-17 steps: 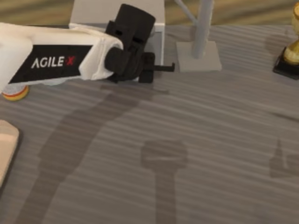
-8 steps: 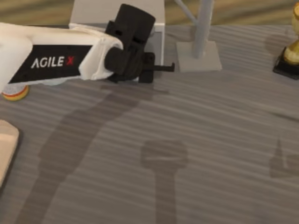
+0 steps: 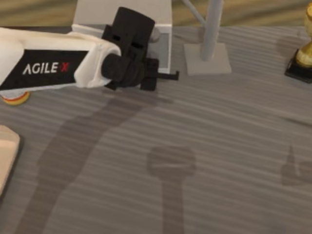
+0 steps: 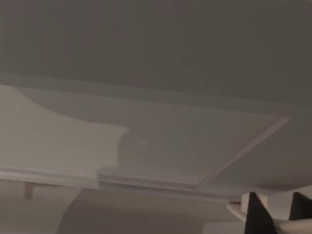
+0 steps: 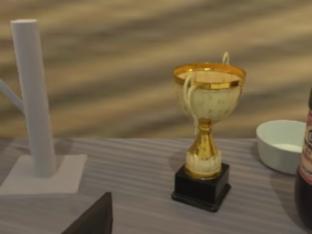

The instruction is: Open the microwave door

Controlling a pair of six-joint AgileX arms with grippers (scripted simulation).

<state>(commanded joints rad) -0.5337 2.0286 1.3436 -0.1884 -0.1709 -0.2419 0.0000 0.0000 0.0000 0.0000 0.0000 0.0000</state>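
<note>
The light grey microwave (image 3: 97,12) stands at the table's back, left of centre. My left arm reaches across its front from the left, with the left gripper (image 3: 170,74) low by the front's right corner. In the left wrist view the microwave door (image 4: 161,146) fills the picture from very close. The left gripper (image 4: 278,214) has its two dark fingertips (image 4: 256,217) set closely on a pale handle piece at the door's edge. My right gripper (image 5: 95,219) shows only as a dark wedge, parked off the top view's right.
A grey square-based pole stand (image 3: 207,53) is right of the microwave. A gold trophy (image 3: 304,53) sits at the far right, with a white bowl (image 5: 282,144) and a dark bottle (image 5: 304,170) near it. A wooden board (image 3: 7,156) lies at the left edge.
My left arm and gripper have shifted a little to the left along the microwave's front. Nothing else has moved.
</note>
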